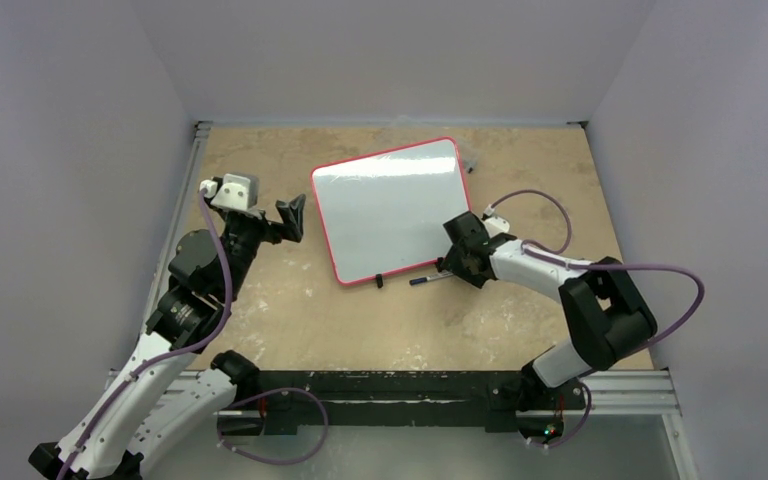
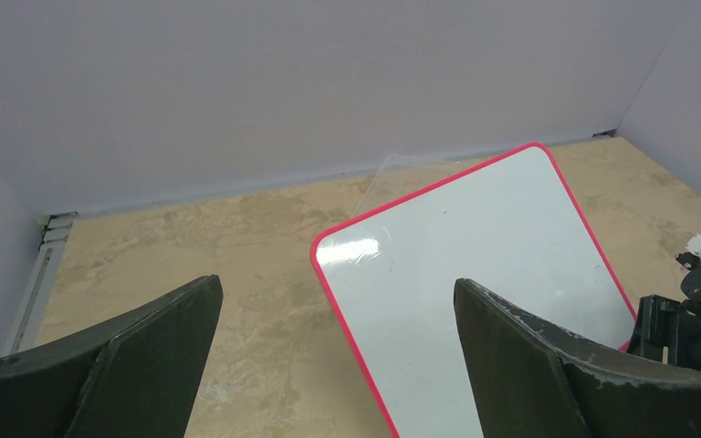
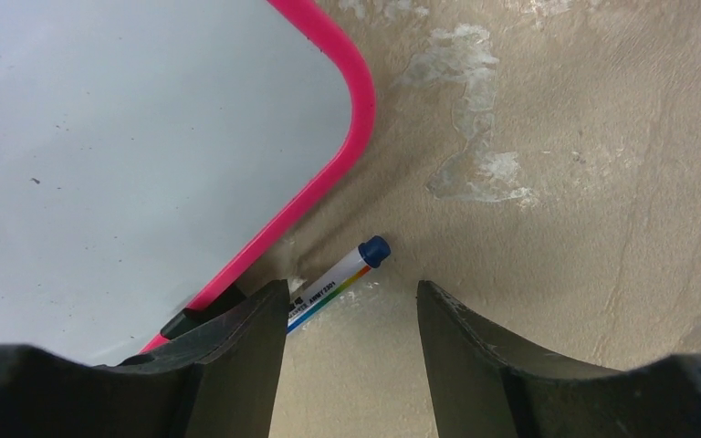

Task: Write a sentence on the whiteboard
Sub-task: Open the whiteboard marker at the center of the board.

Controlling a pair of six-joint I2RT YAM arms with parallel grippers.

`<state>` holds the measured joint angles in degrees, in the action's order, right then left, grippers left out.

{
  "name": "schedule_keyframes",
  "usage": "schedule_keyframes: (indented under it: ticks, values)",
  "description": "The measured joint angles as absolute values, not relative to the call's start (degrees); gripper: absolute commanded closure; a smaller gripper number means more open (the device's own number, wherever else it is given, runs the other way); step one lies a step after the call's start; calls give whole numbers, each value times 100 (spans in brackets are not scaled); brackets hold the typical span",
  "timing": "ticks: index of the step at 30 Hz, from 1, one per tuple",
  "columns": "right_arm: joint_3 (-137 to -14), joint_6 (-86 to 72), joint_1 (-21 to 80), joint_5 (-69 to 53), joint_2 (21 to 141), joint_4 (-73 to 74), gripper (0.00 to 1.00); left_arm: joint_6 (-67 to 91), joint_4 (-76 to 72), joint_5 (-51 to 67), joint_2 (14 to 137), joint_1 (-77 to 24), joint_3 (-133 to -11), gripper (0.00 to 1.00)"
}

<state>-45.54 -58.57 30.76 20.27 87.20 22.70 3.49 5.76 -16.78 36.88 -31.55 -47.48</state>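
**Whiteboard tilted mid-table; both grippers holding nothing**

Nearest, we find the right gripper [image 3: 349, 301] low over the table [image 1: 360, 330], jaws part-open, nothing between them. A marker [image 3: 340, 281] w/ blue end lies on the table just beside the near edge of the whiteboard [image 1: 388, 208]. One end is hidden under a right finger; contact there we cannot tell. The board stands tilted approx. mid-table, skewed, red frame, glossy white face, a black clip foot [image 1: 378, 282] on its near edge. The left gripper [image 2: 336, 292] hovers left of the board, jaws wide apart. Plain walls [image 1: 390, 60] stand behind.
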Motion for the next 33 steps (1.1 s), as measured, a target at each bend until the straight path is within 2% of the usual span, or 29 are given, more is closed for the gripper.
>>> schedule_keyframes:
  ticks: [5, 10, 12, 19, 21, 25, 26, 30, 33]
  values:
    - [-4624, -5854, 3085, 2108, 8809, 2265, 49, 349, 576, -1671, 3688, -3155, -4748, 0]
    - [-4670, -5839, 3094, 2165, 8875, 2274, 69, 349, 576, -1671, 3706, -3155, -4748, 0]
    - [-4670, -5830, 3103, 2163, 8882, 2287, 74, 349, 576, -1671, 3708, -3155, -4748, 0]
    - [-4595, -5765, 3114, 2163, 8842, 2250, 80, 349, 576, -1669, 3719, -3155, -4748, 0]
    - [-4495, -5752, 3114, 2161, 8750, 2222, 80, 346, 576, -1669, 3728, -3155, -4748, 0]
    - [-4348, -5710, 3114, 2150, 8589, 2222, 55, 349, 576, -1660, 3739, -3155, -4748, 0]
    - [-4333, -5693, 3114, 2145, 8569, 2202, 52, 349, 576, -1649, 3739, -3155, -4748, 0]
    - [-4305, -5570, 3133, 2082, 8549, 2051, 55, 349, 576, -1612, 3752, -3155, -4748, 0]
    - [-4283, -5459, 3138, 2049, 8552, 1994, 67, 349, 576, -1597, 3771, -3155, -4748, 0]
